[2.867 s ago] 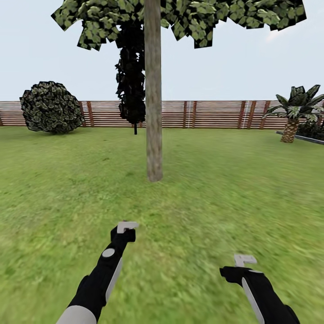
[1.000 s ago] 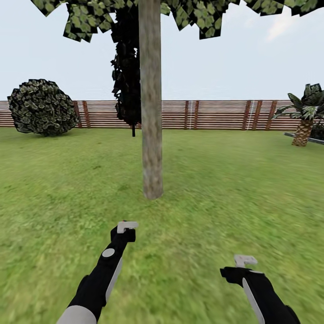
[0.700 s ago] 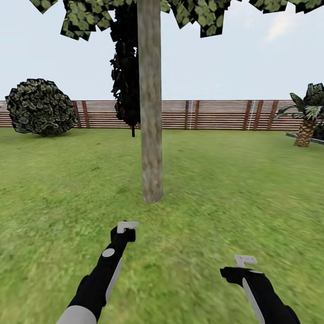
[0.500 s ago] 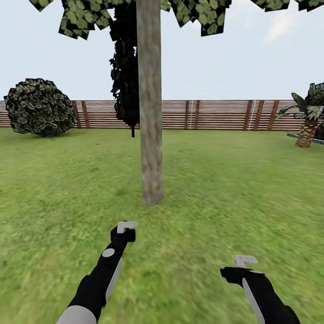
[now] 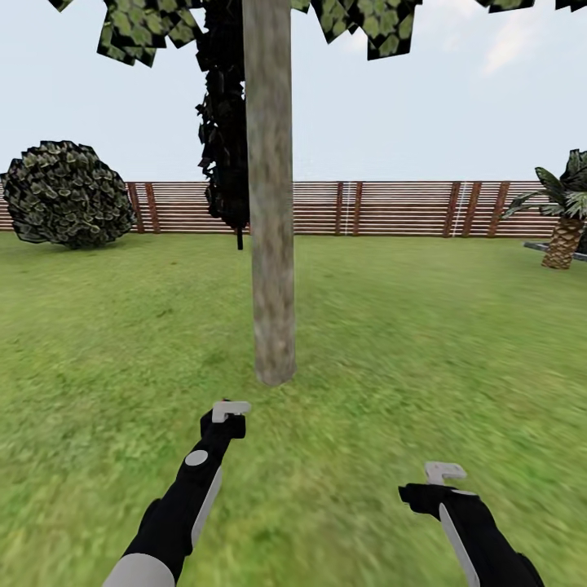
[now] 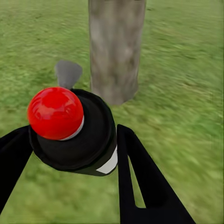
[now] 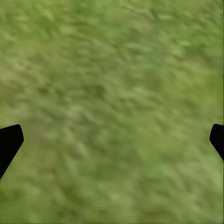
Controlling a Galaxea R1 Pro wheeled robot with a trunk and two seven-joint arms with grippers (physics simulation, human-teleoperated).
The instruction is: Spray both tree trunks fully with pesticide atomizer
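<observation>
A tree trunk (image 5: 271, 244) of pale grey-brown bark rises straight ahead on the lawn, its blocky green canopy (image 5: 367, 20) cut by the picture's top. The trunk's base (image 6: 116, 51) also stands close ahead in the left wrist view. My left gripper (image 5: 229, 412) hangs just short of the trunk's foot, slightly left of it. It is shut (image 6: 72, 135) on the pesticide atomizer (image 6: 88, 149), a dark bottle with a red round cap and a white label patch. My right gripper (image 5: 443, 473) hangs low to the right, open (image 7: 112, 140) over bare grass.
A brown slat fence (image 5: 391, 208) bounds the lawn at the back. A round bush (image 5: 67, 194) stands at the far left, and a dark column-shaped tree (image 5: 224, 139) behind the trunk. A palm (image 5: 562, 228) sits at the far right. Grass spreads on both sides of the trunk.
The whole view has moved closer to the tree: the trunk looks wider and its base sits lower in the picture. Both arms hold the same pose.
</observation>
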